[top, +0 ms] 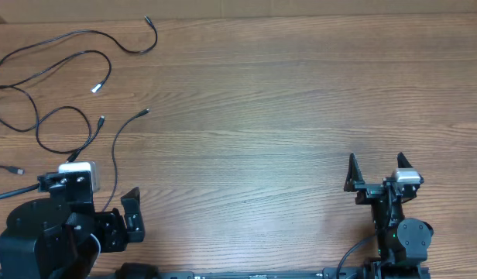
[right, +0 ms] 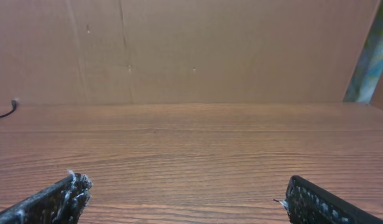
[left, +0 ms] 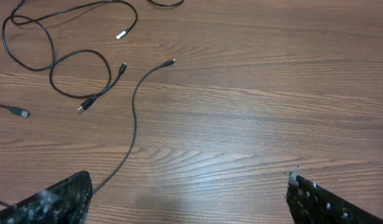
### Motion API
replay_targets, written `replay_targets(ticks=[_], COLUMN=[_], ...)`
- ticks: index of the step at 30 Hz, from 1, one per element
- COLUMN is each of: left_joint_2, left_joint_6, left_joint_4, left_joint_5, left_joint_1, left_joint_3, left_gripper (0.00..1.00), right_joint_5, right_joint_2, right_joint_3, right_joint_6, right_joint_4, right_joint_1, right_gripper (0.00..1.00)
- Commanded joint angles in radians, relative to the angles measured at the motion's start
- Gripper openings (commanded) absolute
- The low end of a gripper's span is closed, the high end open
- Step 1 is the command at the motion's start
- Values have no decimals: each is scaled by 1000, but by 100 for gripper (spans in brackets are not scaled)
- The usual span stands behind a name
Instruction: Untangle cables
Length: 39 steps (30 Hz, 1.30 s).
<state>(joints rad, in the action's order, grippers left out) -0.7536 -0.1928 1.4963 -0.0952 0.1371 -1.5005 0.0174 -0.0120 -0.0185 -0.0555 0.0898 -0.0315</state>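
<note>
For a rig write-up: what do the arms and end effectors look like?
Left arm and right arm are black. The left end effector and right end effector each have two flat, pointed black fingers, speckled whitish, with a silver-white camera block behind them.

Jaws apart above table (right: 191,143) (cable tip (right: 14,103) left)

Black cables (top: 45,85), wood-grain brown table (top: 285,116)

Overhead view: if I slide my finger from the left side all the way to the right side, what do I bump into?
A cable's plug end by the left edge → the silvery white tip → the plug end of the lone curving cable → bare table → the right tool, wide open.
</note>
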Motion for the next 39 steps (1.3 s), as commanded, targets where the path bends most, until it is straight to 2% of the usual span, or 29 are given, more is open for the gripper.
replay_targets(ticks=[1,6,11,13,16,19,22,26,31,39], left_joint_2=[1,1,8,48,152,234,387,577,685,700], left_joint_6=[-17,-59,-53,-6,-11,-14,-14,-13,-14,-13], left_joint_4=[-2,21,-41,-128,-325,-398,-509,-620,-691,-793], left_joint_5=[-12,63,68,69,70,70,70,70,71,98], left_joint_1=[0,0,0,0,0,-5,-35,-36,-53,-130], left_joint_3=[-11,-11,52,161,400,546,745,897,991,1083], left_gripper=[99,100,100,100,100,100,99,100,100,100], right_joint_5=[-12,-12,-12,-12,-12,-12,-12,-12,-12,-12], right_joint_2=[9,9,9,9,9,9,9,9,9,9], right_joint_3=[10,10,10,10,10,10,10,10,10,10], right_joint_6=[6,6,6,6,6,6,6,6,6,6], right_joint_4=[-5,-5,-5,-5,-5,-5,-5,-5,-5,-5], right_joint_1=[-3,-3,-3,-2,-3,-3,-3,-3,-3,-3], right_gripper=[100,100,100,100,100,100,100,100,100,100])
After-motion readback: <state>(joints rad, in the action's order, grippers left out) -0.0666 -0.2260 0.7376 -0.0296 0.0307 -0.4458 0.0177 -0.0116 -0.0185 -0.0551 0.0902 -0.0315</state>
